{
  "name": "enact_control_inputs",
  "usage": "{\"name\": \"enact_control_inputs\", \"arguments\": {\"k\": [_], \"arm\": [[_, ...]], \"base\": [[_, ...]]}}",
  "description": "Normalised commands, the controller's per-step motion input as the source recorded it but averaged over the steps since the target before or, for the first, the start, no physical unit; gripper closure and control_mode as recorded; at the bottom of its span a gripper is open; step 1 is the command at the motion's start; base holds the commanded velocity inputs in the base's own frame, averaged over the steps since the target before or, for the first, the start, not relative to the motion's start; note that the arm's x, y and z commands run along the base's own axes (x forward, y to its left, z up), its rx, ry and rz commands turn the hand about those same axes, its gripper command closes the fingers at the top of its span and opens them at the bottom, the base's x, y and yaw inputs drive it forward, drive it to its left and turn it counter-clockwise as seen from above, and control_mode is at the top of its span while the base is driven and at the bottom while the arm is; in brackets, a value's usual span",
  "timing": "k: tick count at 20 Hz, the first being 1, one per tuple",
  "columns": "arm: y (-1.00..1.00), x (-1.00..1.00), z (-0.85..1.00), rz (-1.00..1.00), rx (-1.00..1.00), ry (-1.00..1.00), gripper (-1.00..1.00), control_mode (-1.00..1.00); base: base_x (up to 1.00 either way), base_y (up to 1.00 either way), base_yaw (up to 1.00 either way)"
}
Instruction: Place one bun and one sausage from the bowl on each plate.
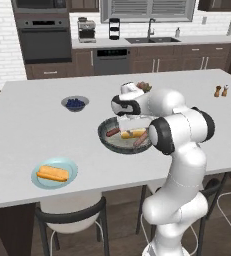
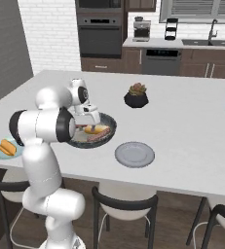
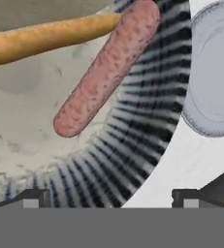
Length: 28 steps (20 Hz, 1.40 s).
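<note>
The fingers [image 3: 111, 198] stand apart with nothing between them, low over the ribbed rim of the bowl [image 3: 133, 140]. From left to right in the hand view: the pale bun [image 3: 40, 38] lies almost level across the bowl; the sausage [image 3: 108, 68] slants from lower left to upper right, its upper end on the rim; the grey plate [image 3: 215, 77] rests just beside on the tabletop [image 3: 181, 164]. The blue-green plate [image 1: 54, 173] already carries an orange bun [image 1: 52, 173].
</note>
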Motion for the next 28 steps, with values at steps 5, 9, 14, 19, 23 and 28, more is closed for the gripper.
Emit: {"name": "enact_control_inputs", "arguments": {"k": [5, 9, 14, 19, 23, 28], "arm": [[0.00, 0.27, -0.22, 0.16, -0.02, 0.00, -1.00, -1.00], [-0.02, 0.00, -0.37, 0.10, 0.00, -0.01, -1.00, -1.00], [-0.10, 0.03, -0.43, 0.11, 0.00, -0.04, -1.00, -1.00], [-0.01, 0.29, -0.06, 0.12, 0.00, -0.06, -1.00, -1.00], [0.00, 0.33, -0.10, 0.11, -0.01, 0.00, -1.00, -1.00], [-0.16, 0.04, -0.24, 0.02, -0.02, 0.00, -1.00, -1.00]], "base": [[0.00, 0.00, 0.00], [0.00, 0.00, 0.00], [0.00, 0.00, 0.00], [0.00, 0.00, 0.00], [0.00, 0.00, 0.00], [0.00, 0.00, 0.00]]}}
